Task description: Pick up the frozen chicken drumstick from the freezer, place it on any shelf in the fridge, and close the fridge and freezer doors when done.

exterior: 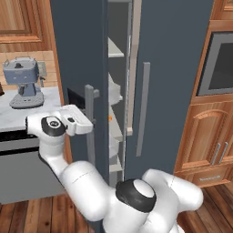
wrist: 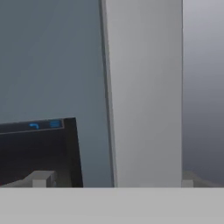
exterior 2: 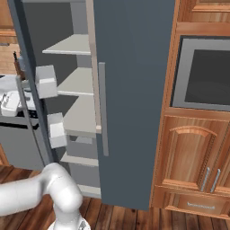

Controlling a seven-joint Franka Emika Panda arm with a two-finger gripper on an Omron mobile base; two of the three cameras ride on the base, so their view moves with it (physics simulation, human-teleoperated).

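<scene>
Here the freezer [exterior: 116, 113] stands partly open, its door [exterior: 79, 68] swung out toward the robot, and the narrow gap shows pale shelves stacked inside. A tiny orange piece [exterior: 110, 117] sits at mid height in that gap, beside a pale lumpy shape too small to name. From the right base view the shelf [exterior 2: 81, 82] boards look bare, and two pale bins [exterior 2: 46, 81] hang on the inner face of the open door. The drumstick cannot be made out among what shows.

The fridge door [exterior 2: 134, 90] beside it is shut, its long pale handle [exterior 2: 103, 110] running vertically near the inner edge.

The end effector [exterior: 91, 119] is up against the freezer door's handle [exterior: 89, 123], at the level of the black dispenser panel [wrist: 39, 151]. In the hand view that handle fills the middle as a broad pale bar, with one fingertip [wrist: 41, 178] on each side of it; whether they press on it cannot be told.

A grey coffee machine [exterior: 22, 82] stands on the surface [exterior: 18, 113] to the left, well apart from the door edge.
</scene>
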